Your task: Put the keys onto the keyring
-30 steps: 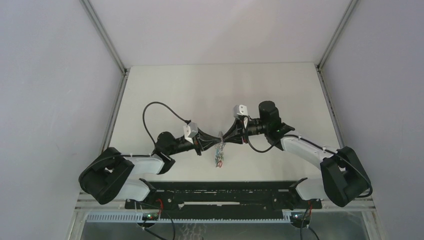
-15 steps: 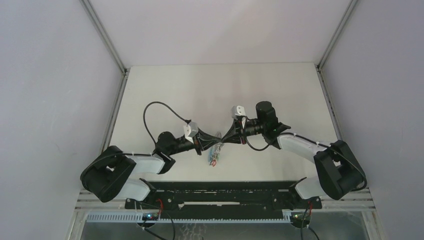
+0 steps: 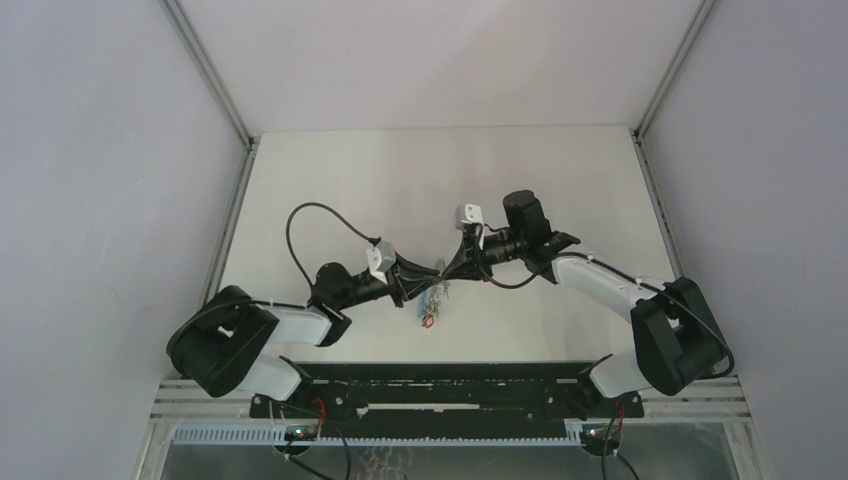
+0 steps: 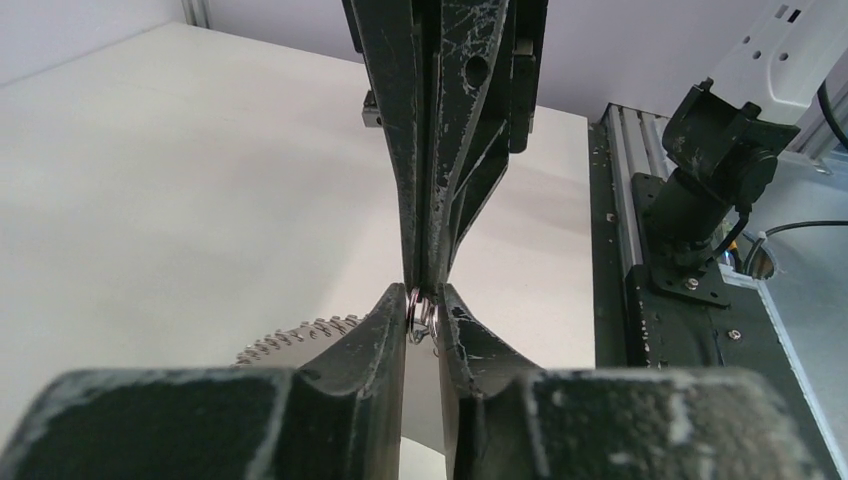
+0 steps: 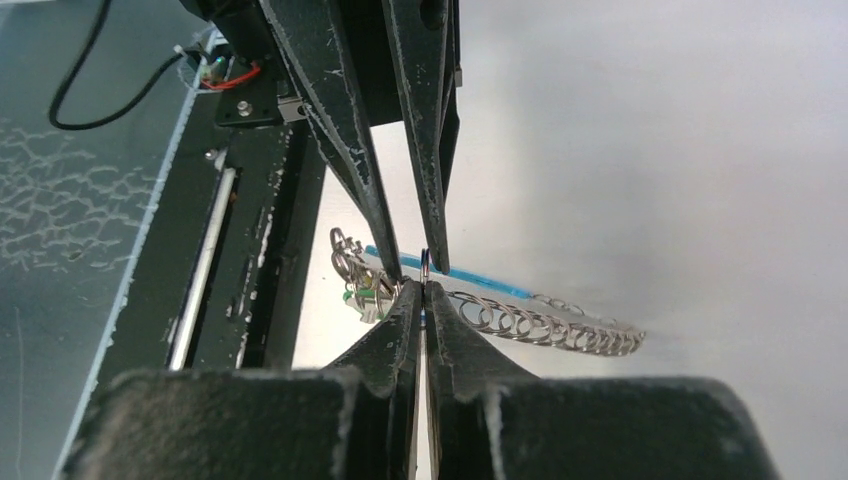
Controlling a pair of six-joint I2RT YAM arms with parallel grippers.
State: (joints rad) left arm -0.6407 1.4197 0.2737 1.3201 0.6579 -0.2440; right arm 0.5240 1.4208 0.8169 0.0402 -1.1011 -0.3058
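My two grippers meet tip to tip well above the white table (image 3: 400, 180). The right gripper (image 5: 423, 288) is shut on a thin silver ring of the keyring (image 5: 540, 325), seen edge-on, with a sliver of blue between its pads. The left gripper (image 4: 424, 298) has its jaws a narrow gap apart, with the same small rings (image 4: 422, 315) in the gap. A row of silver rings, a blue strip (image 5: 470, 275) and a green bit (image 5: 352, 296) trail from the keyring (image 3: 432, 302) below the tips. No separate key can be made out.
A black rail (image 3: 440, 385) with the arm mounts runs along the near table edge, some way from the grippers. The left wrist cable (image 3: 300, 225) loops over the table. Metal frame posts (image 3: 235, 130) border both sides.
The right arm has closed its jaws on the ring. The left jaws have parted slightly. The hanging bundle has shifted a little left and up.
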